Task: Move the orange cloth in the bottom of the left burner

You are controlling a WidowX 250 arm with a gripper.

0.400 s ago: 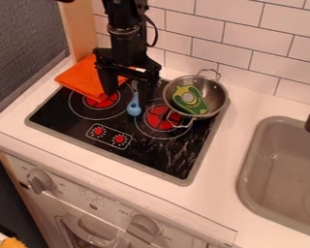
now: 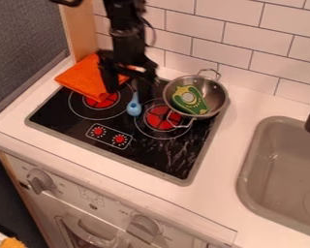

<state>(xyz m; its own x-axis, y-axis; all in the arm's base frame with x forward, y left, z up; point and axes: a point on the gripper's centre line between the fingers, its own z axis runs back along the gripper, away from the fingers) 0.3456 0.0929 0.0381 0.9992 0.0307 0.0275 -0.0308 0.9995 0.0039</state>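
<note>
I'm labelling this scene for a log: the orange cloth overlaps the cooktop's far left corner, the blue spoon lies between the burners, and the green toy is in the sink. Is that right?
Not quite: the camera view shows the green toy in the metal pan, not the sink. The orange cloth and blue spoon are as you say.

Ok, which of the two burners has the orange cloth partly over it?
The left burner: a corner of the orange cloth lies over part of it. No cloth lies on the right burner, the one nearer the pan.
</note>
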